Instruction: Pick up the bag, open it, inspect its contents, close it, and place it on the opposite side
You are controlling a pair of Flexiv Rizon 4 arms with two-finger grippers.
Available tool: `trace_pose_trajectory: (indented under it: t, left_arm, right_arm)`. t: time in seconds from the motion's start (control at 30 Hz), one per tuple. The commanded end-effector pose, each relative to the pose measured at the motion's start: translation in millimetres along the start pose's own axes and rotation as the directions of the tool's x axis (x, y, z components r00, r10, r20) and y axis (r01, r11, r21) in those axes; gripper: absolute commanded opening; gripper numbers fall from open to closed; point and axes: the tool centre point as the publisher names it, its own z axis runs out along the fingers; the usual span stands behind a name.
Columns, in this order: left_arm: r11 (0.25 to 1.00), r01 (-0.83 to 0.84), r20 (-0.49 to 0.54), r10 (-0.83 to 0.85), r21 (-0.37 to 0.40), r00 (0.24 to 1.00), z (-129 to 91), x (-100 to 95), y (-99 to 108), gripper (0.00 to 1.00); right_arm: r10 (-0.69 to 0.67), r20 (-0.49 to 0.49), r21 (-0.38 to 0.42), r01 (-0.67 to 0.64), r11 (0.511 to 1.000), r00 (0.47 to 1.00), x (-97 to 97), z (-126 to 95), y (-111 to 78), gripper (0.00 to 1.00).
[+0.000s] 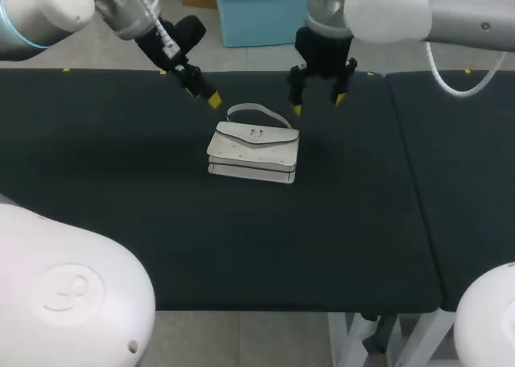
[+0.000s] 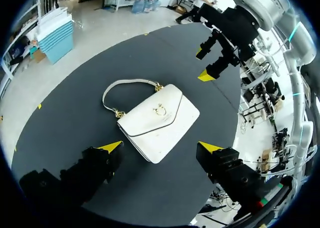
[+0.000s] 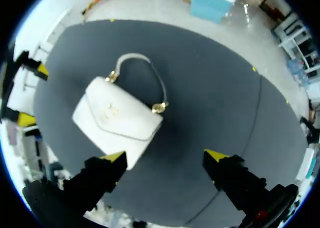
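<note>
- The white handbag lies flat on the dark desk, in the far half. Its flap faces up and is shut, with a gold clasp in the middle.
- Its handle lies on the cloth on the side toward the desk's far edge, joined at two gold rings.
- I see bare cloth on every side of the bag, most of it toward me. The far edge is close behind the handle.
- My left tool is open and holds nothing. It hangs above the bag's far left corner, and in its wrist view the bag's near end lies between the fingers, without touching them.
- My right tool is open and empty, above the far right, just past the handle. From its wrist view the bag lies ahead and toward one finger.
- A seam splits the desk on the right.
- From the head view I can make out only one yellow tip of the left tool.
- The bag's inside is hidden.
</note>
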Motion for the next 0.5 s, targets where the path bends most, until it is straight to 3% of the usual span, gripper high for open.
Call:
trace_pose_trajectory:
  t: [0.03, 0.2, 0.37, 0.5]
  left_arm:
    - [0.819, 0.561, -0.176, -0.538, 0.124, 0.824, 6, -3.1, 6, 1.00]
    - [0.761, 0.623, -0.270, -0.570, 0.181, 0.776, 11, 1.6, 9, 1.00]
    - [0.679, 0.702, -0.338, -0.622, 0.217, 0.706, 14, -6.5, 10, 1.00]
    - [0.631, 0.749, -0.385, -0.652, 0.203, 0.653, 17, -13.0, 10, 1.00]
  right_arm:
    - [0.581, -0.273, 0.001, -0.603, 0.797, 0.767, -4.1, -2, -6.1, 1.00]
    - [0.621, -0.422, -0.055, -0.703, 0.709, 0.660, -2.2, -2, -16.0, 1.00]
    - [0.637, -0.483, -0.138, -0.771, 0.622, 0.601, 2.7, 4, -20.7, 1.00]
    - [0.639, -0.539, -0.128, -0.804, 0.581, 0.548, 6.5, 10, -21.9, 1.00]
